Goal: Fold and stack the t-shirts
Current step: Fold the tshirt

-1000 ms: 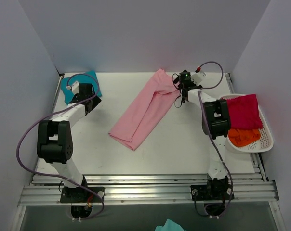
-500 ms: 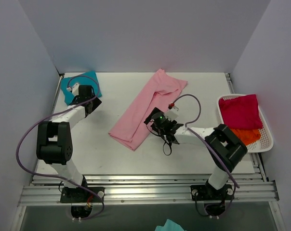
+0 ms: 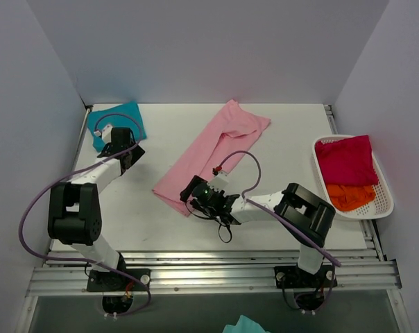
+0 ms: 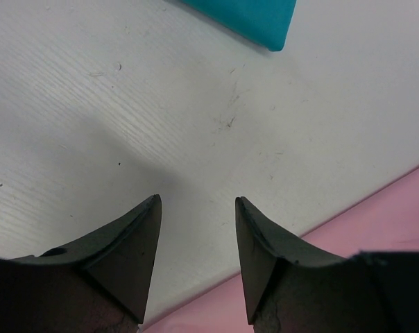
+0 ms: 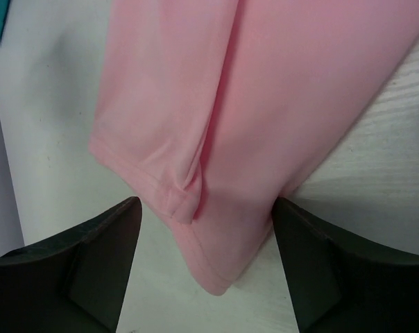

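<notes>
- Needing more folds on the large light pink cloth t-shirt (image 3: pixel 209 152), lying as a long strip across the white counter (image 3: pixel 154 222).
- Leaving the magenta-red cloth tee (image 3: pixel 348 159) and orange cloth tee (image 3: pixel 348 196) bunched in the white plastic basket (image 3: pixel 386 201).
- Judging the teal-blue cloth tee (image 3: pixel 126 111), far-left corner, as folded.
- Holding the right claw (image 5: pixel 206 208) wide and empty over the pink hem, and the left claw (image 4: pixel 195 201) wide over bare counter.
- Finding no readable writing.
</notes>
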`<state>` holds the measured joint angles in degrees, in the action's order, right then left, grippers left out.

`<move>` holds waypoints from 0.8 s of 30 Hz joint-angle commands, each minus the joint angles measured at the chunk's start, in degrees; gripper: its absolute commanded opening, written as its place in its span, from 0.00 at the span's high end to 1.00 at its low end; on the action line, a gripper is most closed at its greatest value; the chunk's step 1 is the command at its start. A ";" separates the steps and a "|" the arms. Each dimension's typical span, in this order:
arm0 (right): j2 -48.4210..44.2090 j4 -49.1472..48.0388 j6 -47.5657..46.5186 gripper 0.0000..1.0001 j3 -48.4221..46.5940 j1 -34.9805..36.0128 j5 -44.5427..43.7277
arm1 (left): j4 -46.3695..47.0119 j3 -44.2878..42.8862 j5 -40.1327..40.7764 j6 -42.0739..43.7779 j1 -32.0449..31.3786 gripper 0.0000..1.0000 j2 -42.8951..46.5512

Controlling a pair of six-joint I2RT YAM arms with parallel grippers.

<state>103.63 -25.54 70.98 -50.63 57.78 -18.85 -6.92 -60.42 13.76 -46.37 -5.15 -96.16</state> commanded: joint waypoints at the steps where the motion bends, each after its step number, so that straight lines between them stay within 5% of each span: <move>1: 3.06 2.08 2.41 0.30 1.40 0.93 1.01 | 1.12 0.57 1.18 0.05 0.14 0.44 3.17; 2: 3.06 1.99 2.76 0.55 1.93 0.93 1.10 | 1.12 0.92 1.27 0.05 0.22 0.45 3.52; 4: 2.45 2.33 3.28 0.86 2.90 0.93 0.75 | 1.12 1.27 1.45 0.23 0.23 0.45 3.87; 7: 0.26 3.56 3.72 1.00 5.45 0.93 -1.27 | 1.29 2.32 1.27 0.14 0.14 0.45 4.23; 14: -10.44 8.83 4.25 1.00 13.27 -1.00 -6.98 | 0.86 4.79 1.97 -0.65 -6.34 0.46 6.07; 24: -34.27 37.80 13.63 0.98 22.24 -4.34 -20.43 | -1.00 8.21 1.37 -2.40 -19.53 0.43 7.48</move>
<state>75.29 -2.74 78.74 -30.11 54.57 -31.38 -7.60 -53.56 15.81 -47.40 -22.90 -91.02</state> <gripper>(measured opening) 0.019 0.566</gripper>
